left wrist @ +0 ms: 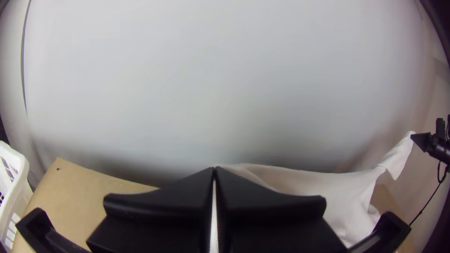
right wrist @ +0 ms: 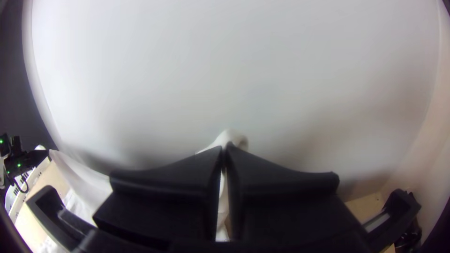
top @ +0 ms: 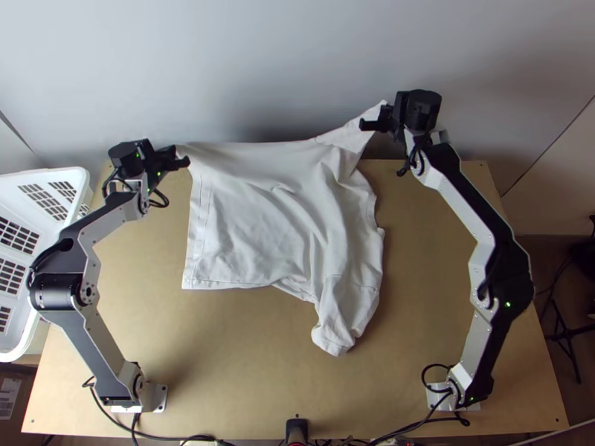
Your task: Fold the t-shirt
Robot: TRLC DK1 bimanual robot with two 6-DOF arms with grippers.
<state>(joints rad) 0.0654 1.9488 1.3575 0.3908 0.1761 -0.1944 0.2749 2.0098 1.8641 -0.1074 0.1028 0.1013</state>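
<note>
The white t-shirt [top: 260, 223] hangs between both grippers at its far edge, its lower part lying wrinkled on the table with one bunched end toward the near side. At its far left corner is my left gripper [top: 181, 157], shut on the cloth. My right gripper [top: 374, 121], raised higher at the far right, is shut on another part, pulling the cloth to a point. In the left wrist view the left gripper [left wrist: 214, 175] has its fingers together, the t-shirt [left wrist: 304, 185] stretching away. The right gripper [right wrist: 225, 154] pinches cloth in the right wrist view.
A white plastic basket [top: 44, 178] stands at the table's left edge. A pale wall [top: 260, 67] rises behind the far edge. Bare wooden table [top: 223, 357] shows in front of the cloth and to both sides. Cables [top: 186, 438] run along the near edge.
</note>
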